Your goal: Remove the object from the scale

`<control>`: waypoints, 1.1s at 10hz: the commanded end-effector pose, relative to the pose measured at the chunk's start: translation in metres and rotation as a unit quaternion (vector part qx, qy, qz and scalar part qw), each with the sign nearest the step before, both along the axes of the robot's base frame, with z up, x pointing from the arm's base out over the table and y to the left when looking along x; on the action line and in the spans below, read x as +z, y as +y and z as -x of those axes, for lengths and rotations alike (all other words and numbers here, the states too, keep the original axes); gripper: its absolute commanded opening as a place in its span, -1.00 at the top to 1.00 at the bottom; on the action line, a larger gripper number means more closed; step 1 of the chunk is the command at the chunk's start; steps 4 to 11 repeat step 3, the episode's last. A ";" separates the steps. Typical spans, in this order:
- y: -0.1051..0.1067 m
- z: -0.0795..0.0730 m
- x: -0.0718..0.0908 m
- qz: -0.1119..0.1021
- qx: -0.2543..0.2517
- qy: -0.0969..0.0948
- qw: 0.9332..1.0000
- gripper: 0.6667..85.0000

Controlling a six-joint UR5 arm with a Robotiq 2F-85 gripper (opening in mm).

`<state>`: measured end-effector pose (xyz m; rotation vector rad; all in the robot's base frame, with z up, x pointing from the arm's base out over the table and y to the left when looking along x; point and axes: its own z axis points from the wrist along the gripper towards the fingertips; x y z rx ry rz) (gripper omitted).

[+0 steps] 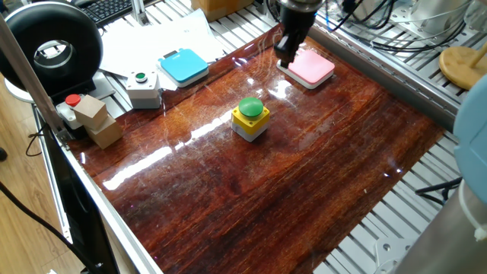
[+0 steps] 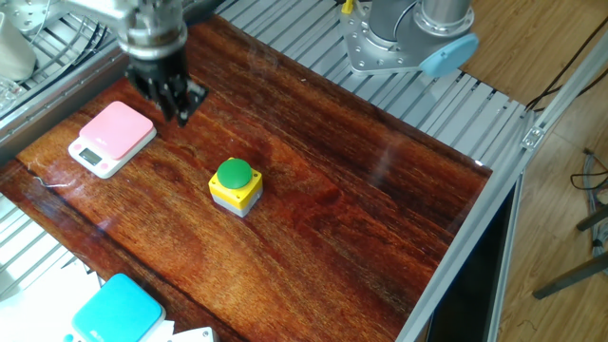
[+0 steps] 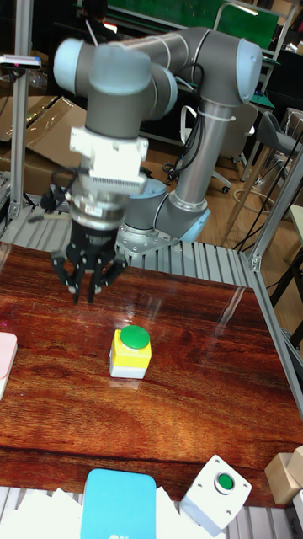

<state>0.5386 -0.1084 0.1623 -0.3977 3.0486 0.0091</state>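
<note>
The object (image 1: 250,116), a yellow box with a round green button, stands on the wooden tabletop near its middle, also in the other fixed view (image 2: 235,182) and the tall view (image 3: 131,349). The pink scale (image 1: 310,68) (image 2: 112,135) lies bare near the table's edge, and only its rim (image 3: 4,358) shows in the tall view. My gripper (image 1: 283,59) (image 2: 180,106) (image 3: 88,293) hangs above the wood just beside the scale, well apart from the object. It is open, with nothing between the fingers.
A light-blue pad (image 1: 183,65) (image 3: 118,505) and a pale grey box with a small green button (image 1: 142,87) (image 3: 217,491) sit off one table edge. A red-button box (image 1: 72,106) and wooden blocks (image 1: 99,123) stand nearby. The arm's base (image 2: 408,38) is at the far side.
</note>
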 end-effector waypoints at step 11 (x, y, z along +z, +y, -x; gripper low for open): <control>-0.006 0.012 0.015 -0.005 0.008 0.009 1.000 0.34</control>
